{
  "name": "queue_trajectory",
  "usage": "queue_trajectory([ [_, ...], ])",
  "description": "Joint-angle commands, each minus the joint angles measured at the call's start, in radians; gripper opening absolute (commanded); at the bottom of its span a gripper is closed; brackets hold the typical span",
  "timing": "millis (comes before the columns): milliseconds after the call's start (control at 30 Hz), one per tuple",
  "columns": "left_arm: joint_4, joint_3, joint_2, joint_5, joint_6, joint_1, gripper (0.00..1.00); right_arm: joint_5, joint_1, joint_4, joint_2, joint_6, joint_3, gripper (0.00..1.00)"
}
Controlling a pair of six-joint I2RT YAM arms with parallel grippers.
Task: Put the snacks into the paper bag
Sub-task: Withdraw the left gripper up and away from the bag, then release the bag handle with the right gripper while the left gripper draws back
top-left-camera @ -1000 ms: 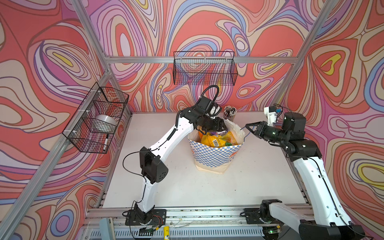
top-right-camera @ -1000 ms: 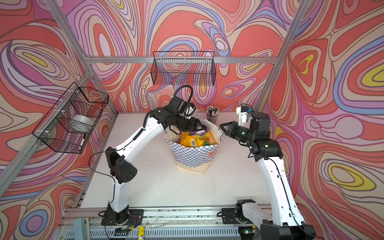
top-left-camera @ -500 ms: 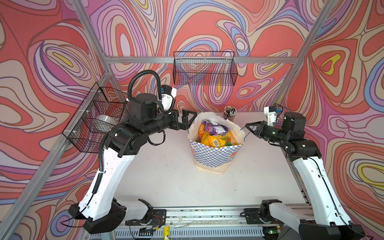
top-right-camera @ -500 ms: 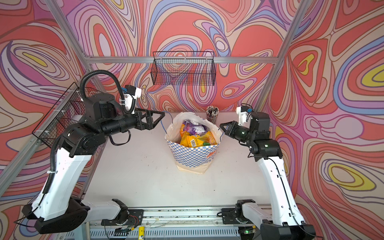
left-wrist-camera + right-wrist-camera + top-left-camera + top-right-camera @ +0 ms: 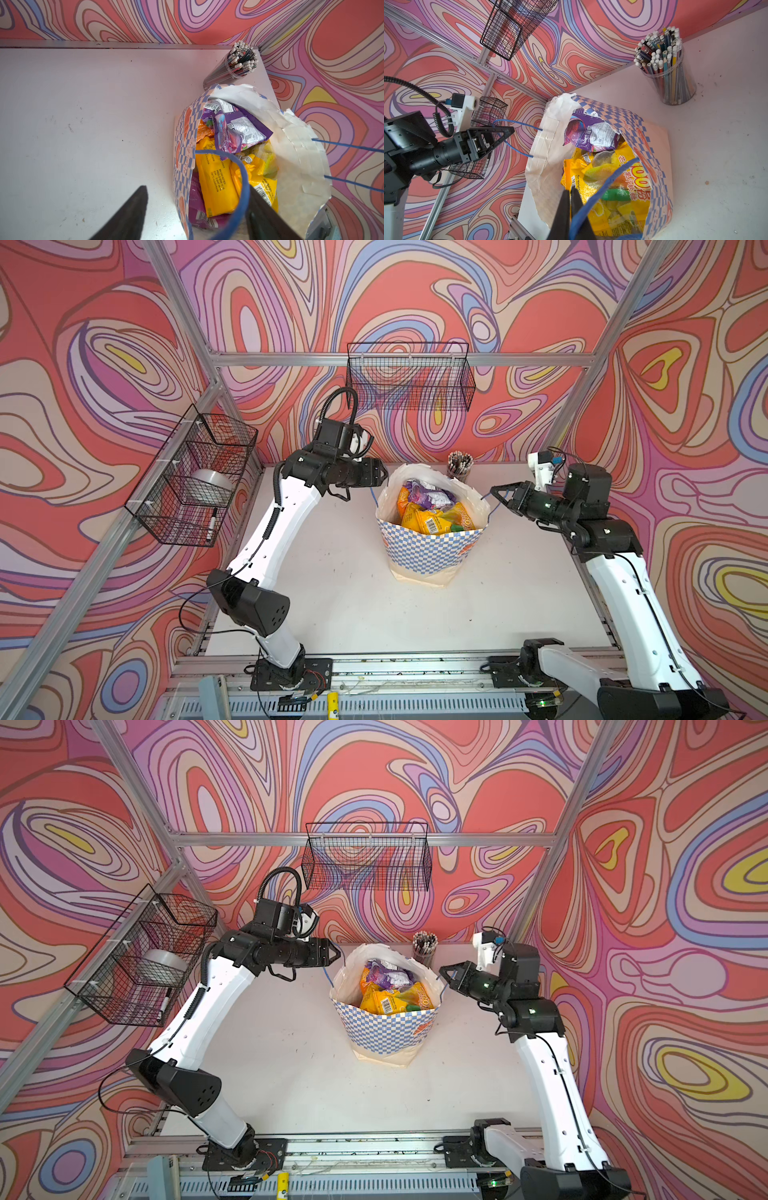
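Snacks (image 5: 432, 510) seem all in paper bag (image 5: 428, 551); R end effector (image 5: 494, 490) pinches cord handle (image 5: 612, 172), L end effector (image 5: 384, 479) half-open.

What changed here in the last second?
The left gripper swung out left, then came back beside the paper bag, open around its left cord handle. The right gripper stayed shut on the right cord handle; bag and snacks unmoved.

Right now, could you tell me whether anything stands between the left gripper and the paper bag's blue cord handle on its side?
Nothing visible does. The left gripper is open beside the rim of the paper bag, and that blue cord handle loops through the gap between its fingers, close beside one finger.
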Motion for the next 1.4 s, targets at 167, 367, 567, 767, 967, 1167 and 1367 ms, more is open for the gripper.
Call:
queue_trajectory([
  [167, 0.099, 0.074, 0.031, 0.342, -0.096, 0.008, 0.0, -0.079, 0.083, 0.149, 0.051, 0.039, 0.082, 0.0],
  [367, -0.057, 0.472, 0.131, 0.383, -0.118, -0.025, 0.0, -0.007, 0.306, 0.089, 0.291, 0.003, 0.465, 0.0],
  [567, -0.075, 0.407, -0.031, 0.141, -0.059, 0.011, 0.0, 0.026, 0.307, 0.157, 0.334, 0.022, 0.631, 0.0],
  [767, -0.024, 0.155, -0.142, 0.14, -0.072, 0.09, 0.0, 0.0, 0.307, 0.228, 0.383, 0.103, 0.531, 0.0],
  [967, -0.022, 0.003, -0.174, 0.138, -0.066, 0.148, 0.0, 0.062, 0.307, 0.27, 0.325, 0.106, 0.368, 0.0],
  [1167, 0.065, -0.078, -0.214, 0.233, -0.113, 0.161, 0.0, 0.038, 0.307, 0.27, 0.335, 0.127, 0.332, 0.0],
  [1367, 0.087, -0.082, -0.235, 0.247, -0.128, 0.16, 0.0, 0.056, 0.307, 0.247, 0.326, 0.109, 0.4, 0.0],
])
